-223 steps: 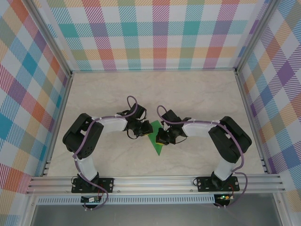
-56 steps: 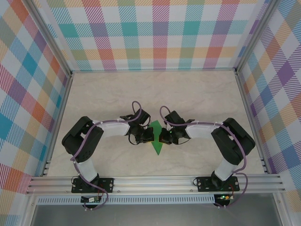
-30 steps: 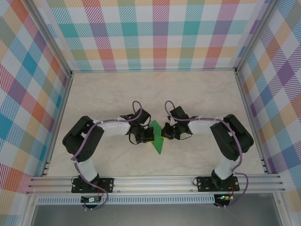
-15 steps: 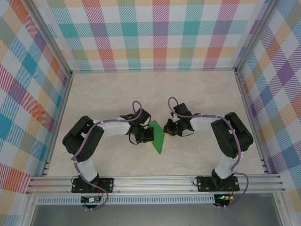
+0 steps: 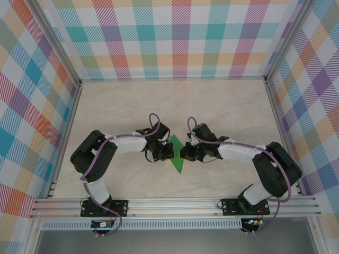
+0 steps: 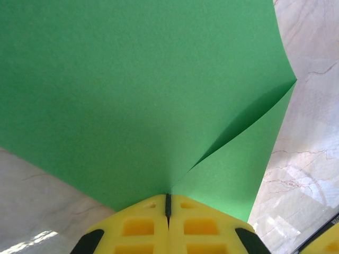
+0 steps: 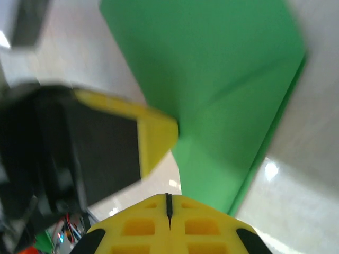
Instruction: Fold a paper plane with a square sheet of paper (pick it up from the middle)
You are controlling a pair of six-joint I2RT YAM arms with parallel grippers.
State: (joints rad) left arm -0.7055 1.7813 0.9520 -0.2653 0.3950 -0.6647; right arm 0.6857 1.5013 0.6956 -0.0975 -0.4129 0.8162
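The green sheet of paper [image 5: 177,164] lies mid-table between my two grippers, folded into a layered shape with its point toward the near edge. In the left wrist view the paper [image 6: 132,84] shows one flap lifted a little along a diagonal crease. My left gripper [image 6: 168,198] is shut, its tips at the near end of that crease, and I cannot tell whether paper is pinched. From above, the left gripper [image 5: 168,153] sits on the paper's left side. My right gripper [image 5: 183,152] is shut at the paper's right edge. The right gripper [image 7: 168,200] hovers just short of the paper [image 7: 228,79], facing the left finger [image 7: 156,132].
The marble-patterned table [image 5: 222,106] is boxed in by plaid walls [image 5: 175,37] at the back and sides. An aluminium rail [image 5: 169,206] runs along the near edge by the arm bases. Both arms bend inward toward the middle.
The right gripper came forward from the paper's upper right corner to its right edge, and the right elbow swung outward. The left gripper and paper stayed put.
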